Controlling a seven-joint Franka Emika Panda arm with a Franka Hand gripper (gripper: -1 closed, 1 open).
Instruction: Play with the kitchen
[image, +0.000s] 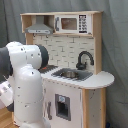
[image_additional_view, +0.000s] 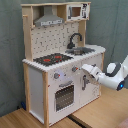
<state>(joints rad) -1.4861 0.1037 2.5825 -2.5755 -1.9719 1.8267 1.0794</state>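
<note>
Centre of both exterior views: the kitchen (image_additional_view: 55, 70), a tall toy unit of pale wood and white panels, standing upright on a wooden floor (image_additional_view: 100, 112) before a grey curtain (image_additional_view: 112, 25). Across its top shelf sit a grey hood (image_additional_view: 49, 19) and a toy microwave (image: 71, 23); below them runs a pegboard back (image_additional_view: 52, 39) in the second exterior view, which reads as a tiled panel in the first exterior view. On the counter, a stovetop (image_additional_view: 52, 59) with red rings lies beside a sink (image: 71, 74), and a black faucet (image: 83, 59) arches over the sink. A rounded counter end (image: 102, 79) projects at the first exterior view's right. On the front face are knobs (image_additional_view: 57, 76) above an oven door (image_additional_view: 64, 96).

Robot: the white arm (image: 27, 80) fills the first exterior view's left and covers part of the kitchen's front. In the second exterior view the arm enters from the second exterior view's right, with a blue light (image_additional_view: 119, 85) on its wrist. The gripper (image_additional_view: 88, 68) points at the front panel, just below the counter edge and just beside a cupboard handle (image_additional_view: 84, 83). Whether it touches the panel cannot be told, nor whether the fingers are apart or together.
</note>
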